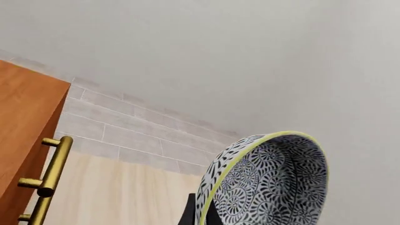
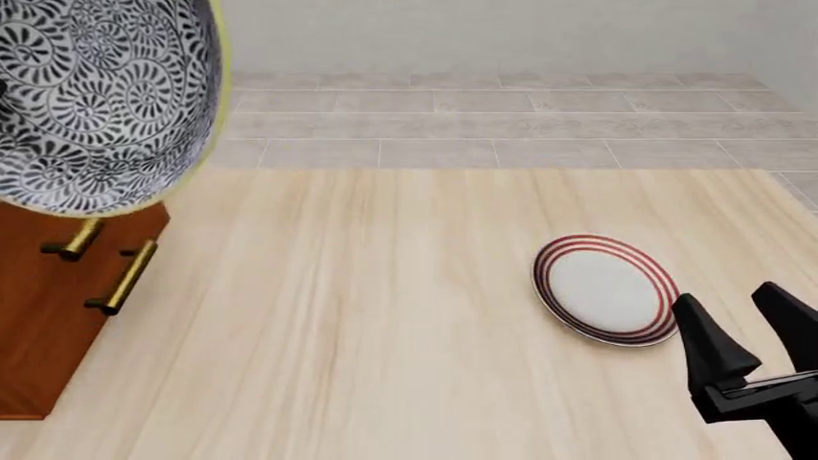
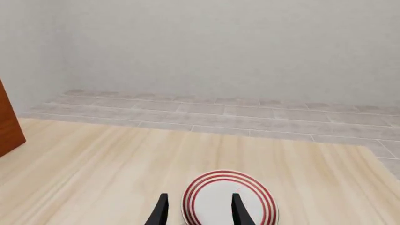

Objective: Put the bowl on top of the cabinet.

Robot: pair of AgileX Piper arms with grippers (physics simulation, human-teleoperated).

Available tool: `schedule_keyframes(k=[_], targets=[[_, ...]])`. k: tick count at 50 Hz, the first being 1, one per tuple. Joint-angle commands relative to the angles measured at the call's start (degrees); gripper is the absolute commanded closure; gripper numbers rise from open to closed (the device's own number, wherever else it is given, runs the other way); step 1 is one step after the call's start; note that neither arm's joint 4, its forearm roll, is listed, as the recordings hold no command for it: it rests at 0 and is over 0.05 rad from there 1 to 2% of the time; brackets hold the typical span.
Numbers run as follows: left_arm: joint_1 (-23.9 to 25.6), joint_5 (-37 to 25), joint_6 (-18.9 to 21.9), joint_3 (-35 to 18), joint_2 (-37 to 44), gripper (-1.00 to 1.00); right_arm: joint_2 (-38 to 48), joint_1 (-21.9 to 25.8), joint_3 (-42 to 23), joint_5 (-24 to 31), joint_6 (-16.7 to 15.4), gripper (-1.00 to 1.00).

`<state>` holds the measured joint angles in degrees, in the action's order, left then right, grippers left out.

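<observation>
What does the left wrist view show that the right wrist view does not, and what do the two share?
Only the left wrist view shows the bowl, tilted and pinched at its rim by the left tool, plus brass handles. Only the right wrist view shows the red-ringed plate beyond the open right tool. Both show the cabinet, the table and the tiled floor.

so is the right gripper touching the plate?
Apart. In the front view the right gripper stands open, though its left fingertip overlaps the plate's rim in the picture.
</observation>
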<state>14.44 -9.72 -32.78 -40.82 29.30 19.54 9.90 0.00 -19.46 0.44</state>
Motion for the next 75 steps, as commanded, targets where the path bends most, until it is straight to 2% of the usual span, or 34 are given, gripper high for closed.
schedule_keyframes(k=[1, 4, 14, 16, 21, 25, 46, 47, 48, 51, 75], targets=[[-3.2, -6.0, 4.1, -8.0, 0.8, 1.00, -0.6, 0.1, 0.0, 0.6, -0.4, -1.00], [-5.4, -8.1, 3.1, -10.0, 1.8, 1.00, -0.5, 0.1, 0.0, 0.6, -0.4, -1.00], [-11.1, -11.9, 3.9, -15.7, 4.6, 1.00, -0.5, 0.1, 0.0, 0.6, -0.4, -1.00], [-12.2, -12.3, 5.0, -16.1, 5.1, 1.00, -0.6, 0.1, 0.0, 0.6, -0.4, -1.00], [-16.0, -12.4, 4.1, -17.0, 6.1, 1.00, -0.6, 0.1, 0.0, 0.6, -0.4, -1.00], [-17.2, -12.4, 4.6, -17.5, 6.8, 1.00, -0.5, 0.1, 0.0, 0.6, -0.4, -1.00], [-27.9, -9.5, 3.7, -18.4, 12.0, 1.00, -0.6, 0.1, 0.0, 0.6, -0.4, -1.00], [-28.0, -9.4, 3.9, -18.5, 12.1, 1.00, -0.5, 0.1, 0.0, 0.6, -0.4, -1.00], [-28.6, -10.5, 4.0, -20.9, 13.5, 1.00, -0.6, 0.1, 0.0, 0.6, -0.4, -1.00], [-30.1, -8.6, 3.5, -18.7, 13.1, 1.00, -0.6, 0.1, 0.0, 0.6, -0.4, -1.00], [-36.9, -3.5, 1.7, -19.4, 18.2, 1.00, -0.5, 0.1, 0.0, 0.6, -0.3, -1.00]])
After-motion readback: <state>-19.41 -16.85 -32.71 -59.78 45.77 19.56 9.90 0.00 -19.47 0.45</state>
